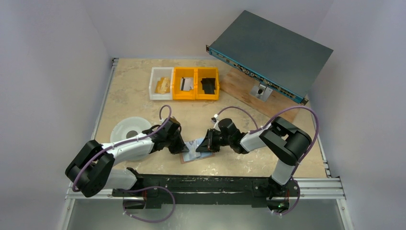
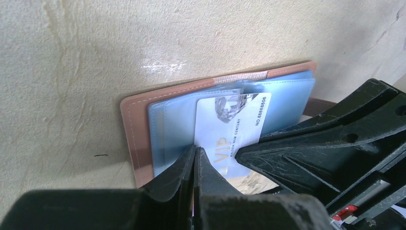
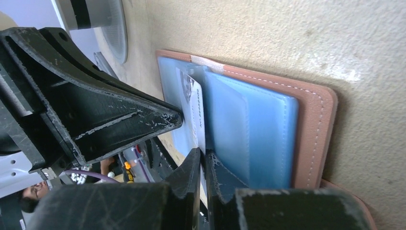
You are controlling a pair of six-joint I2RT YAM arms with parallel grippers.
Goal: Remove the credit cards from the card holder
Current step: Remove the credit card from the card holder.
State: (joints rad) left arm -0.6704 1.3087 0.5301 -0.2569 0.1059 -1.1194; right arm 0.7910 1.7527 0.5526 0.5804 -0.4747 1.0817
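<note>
Beige worktop (image 1: 134, 86), white walls (image 1: 48, 57). Grey rack unit (image 1: 270, 48) sits well beyond the holder (image 2: 136, 124), off to its right. Bins (image 1: 196, 82) are straight beyond the holder. Holder lies open, flat on the worktop. Left arm (image 1: 129, 148) and right arm (image 1: 268, 136) reach low and inward, meeting over it. Left tool (image 2: 194, 155) is closed on the card, tips at the holder's near edge. Right tool (image 3: 203, 155) is closing on the card (image 2: 234, 120), which is partly out of the holder's blue pocket.

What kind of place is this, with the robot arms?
Probably a robot test lab: a left arm and right arm bolted at a table edge, plain white walls around, yellow parts bins, and a grey rack-mount electronics box.
</note>
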